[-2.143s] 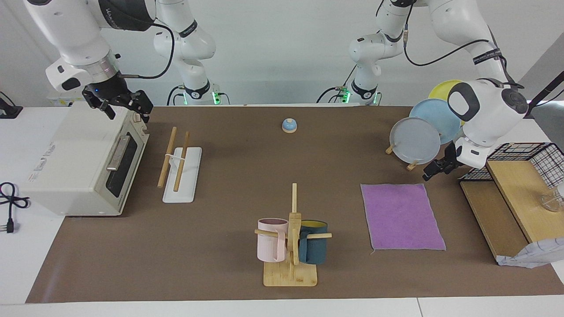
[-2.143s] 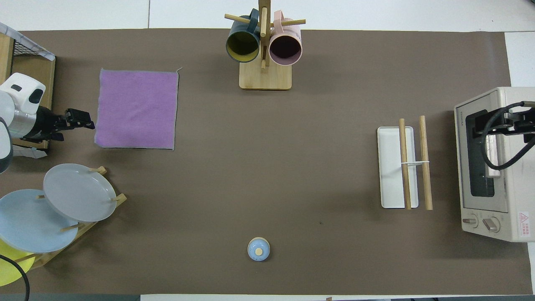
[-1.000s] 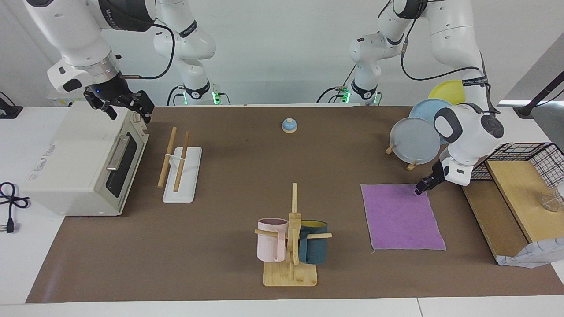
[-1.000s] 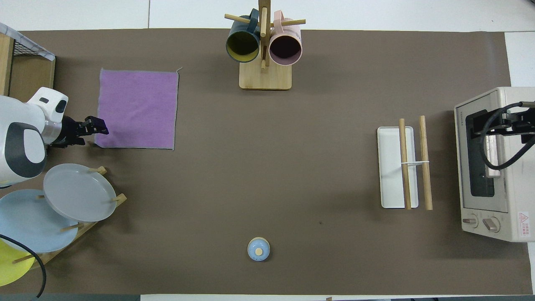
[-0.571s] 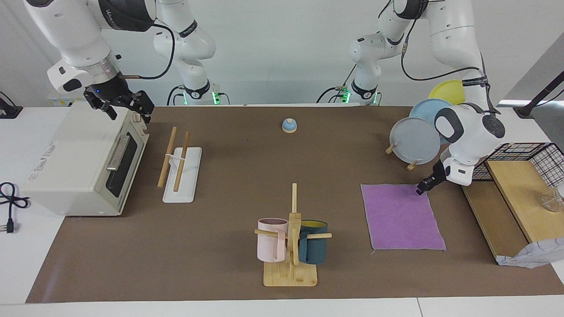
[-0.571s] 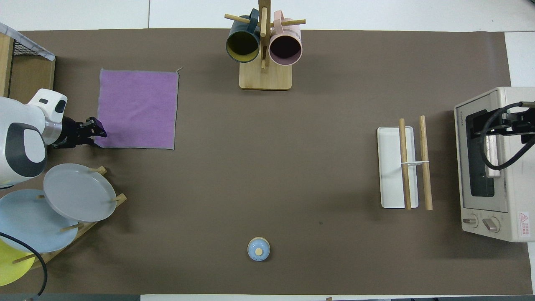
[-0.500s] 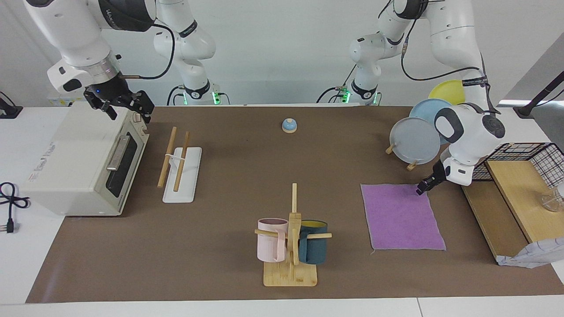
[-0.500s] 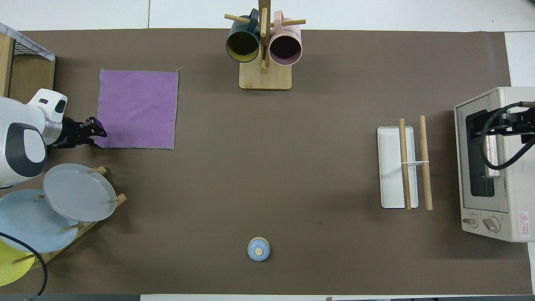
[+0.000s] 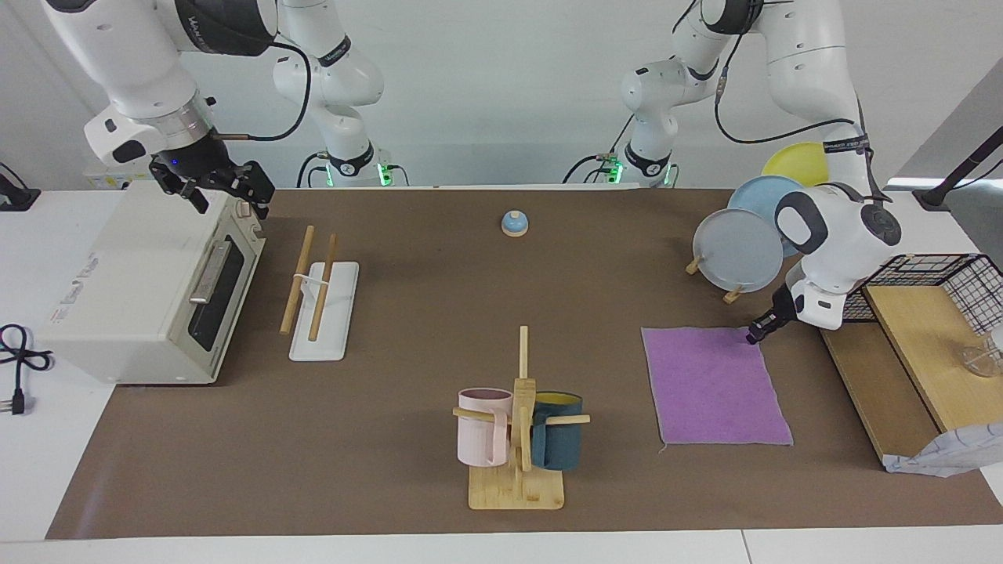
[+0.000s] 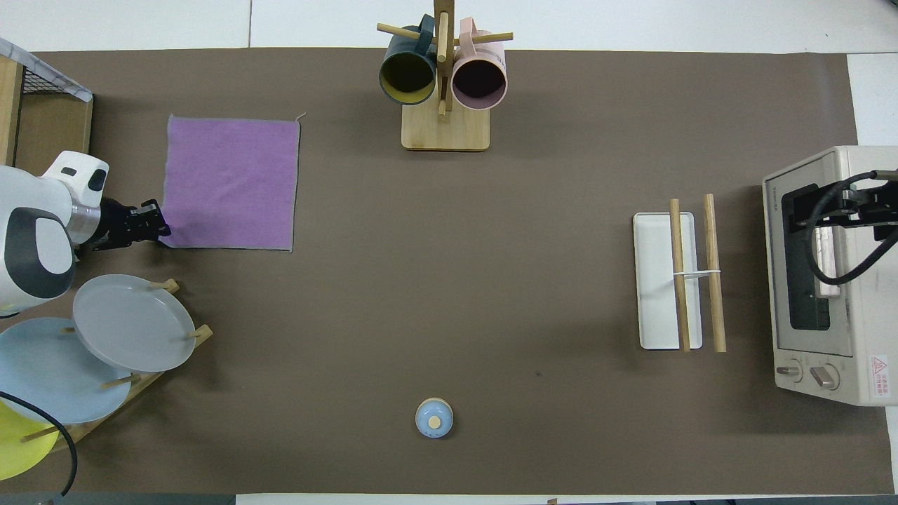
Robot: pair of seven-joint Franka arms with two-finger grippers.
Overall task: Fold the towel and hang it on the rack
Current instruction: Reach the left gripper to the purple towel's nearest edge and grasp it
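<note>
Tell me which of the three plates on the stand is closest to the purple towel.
The grey plate. It stands foremost on the stand, just nearer the robots than the towel; the blue plate and yellow plate follow.

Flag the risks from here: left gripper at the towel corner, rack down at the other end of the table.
1. The left gripper is low at the corner of the towel nearest the robots; the towel lies flat, so the fingers may scrape the mat and miss the thin edge.
2. The plates stand close beside that arm; lifting the corner could knock them.
3. The rack lies at the right arm's end, with bare mat between; a dragged towel could snag it.
</note>
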